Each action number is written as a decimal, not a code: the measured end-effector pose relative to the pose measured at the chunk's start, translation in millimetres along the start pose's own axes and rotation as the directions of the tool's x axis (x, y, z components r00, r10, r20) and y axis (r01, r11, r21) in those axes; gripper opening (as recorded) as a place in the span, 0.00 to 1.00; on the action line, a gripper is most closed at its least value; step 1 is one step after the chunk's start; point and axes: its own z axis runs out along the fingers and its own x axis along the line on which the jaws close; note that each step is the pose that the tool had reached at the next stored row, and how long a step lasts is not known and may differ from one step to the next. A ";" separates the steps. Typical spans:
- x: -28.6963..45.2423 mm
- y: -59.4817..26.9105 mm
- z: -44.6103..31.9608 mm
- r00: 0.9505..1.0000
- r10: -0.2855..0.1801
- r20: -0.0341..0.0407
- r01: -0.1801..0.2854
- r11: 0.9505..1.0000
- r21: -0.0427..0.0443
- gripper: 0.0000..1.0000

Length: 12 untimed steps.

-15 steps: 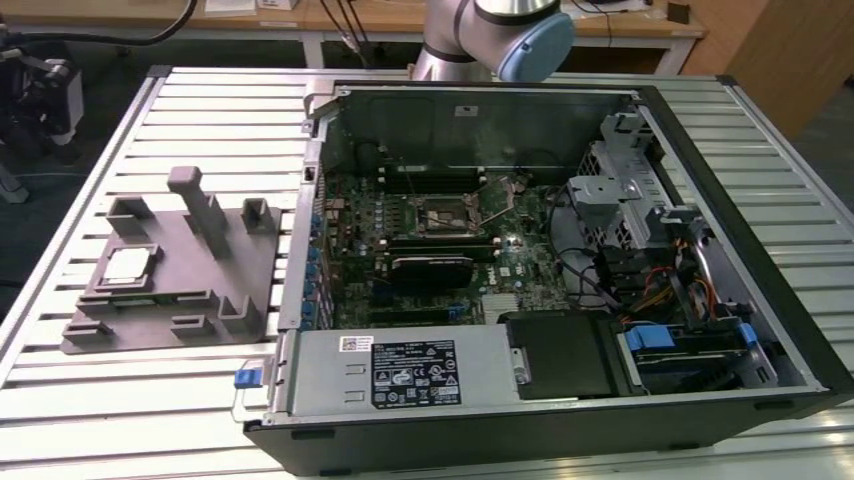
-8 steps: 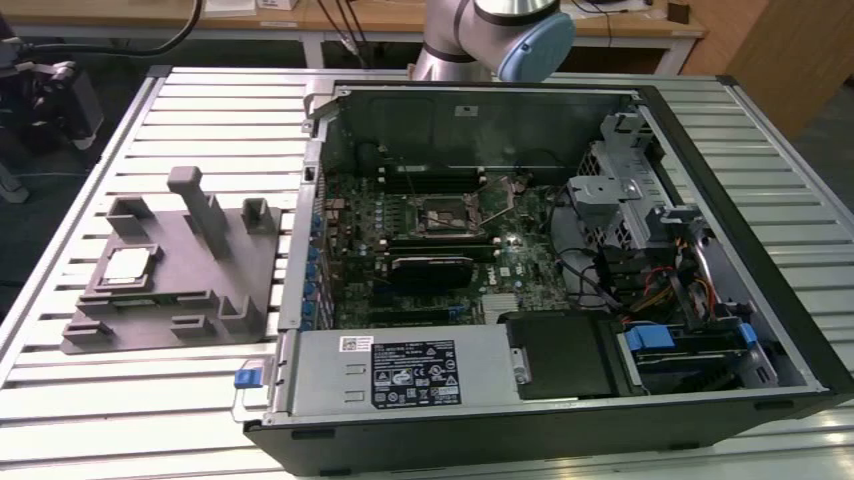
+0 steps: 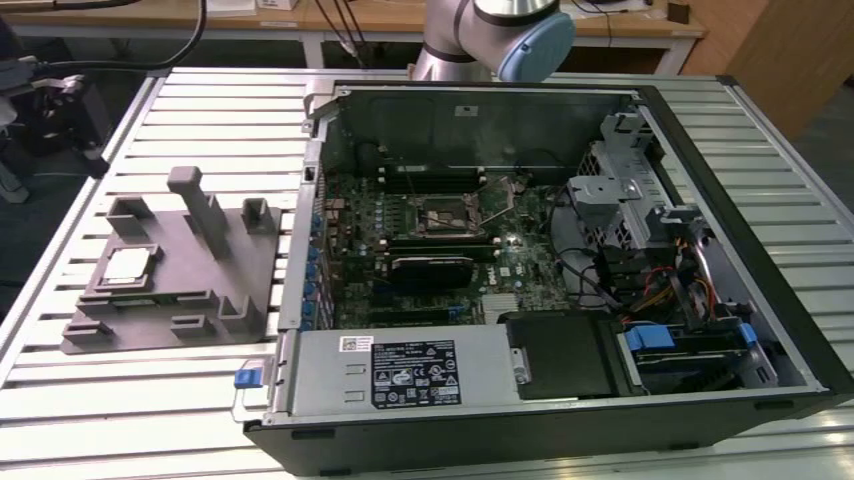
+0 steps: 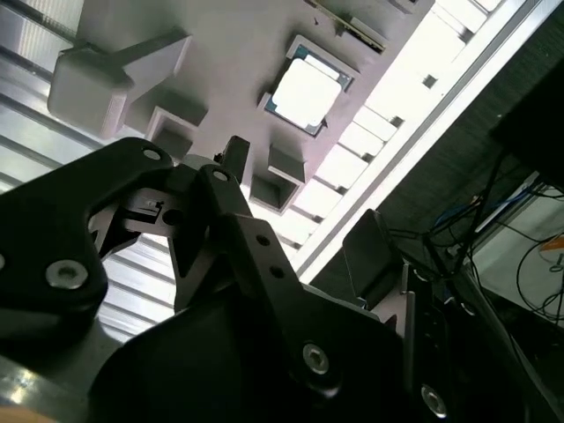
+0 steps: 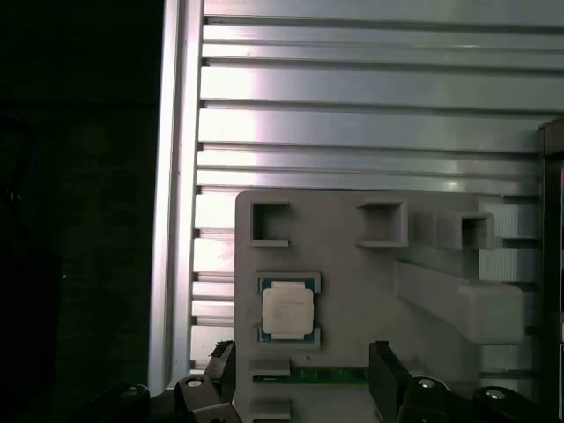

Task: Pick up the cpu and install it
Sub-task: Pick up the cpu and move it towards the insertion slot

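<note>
One cpu is sitting in the grey holder (on the table); jaws are hanging spread, empty.

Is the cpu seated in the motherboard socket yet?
No, the cpu lies on the grey holder at the exterior view's left, outside the case.
</note>
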 end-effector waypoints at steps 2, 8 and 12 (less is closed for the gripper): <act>0.0 -0.1 2.4 1.000 -0.004 0.000 0.004 1.000 0.000 0.70; 1.5 -0.5 10.5 1.000 -0.005 0.001 0.005 1.000 0.000 0.70; 3.6 -0.9 16.1 1.000 -0.006 0.001 0.006 1.000 0.000 0.70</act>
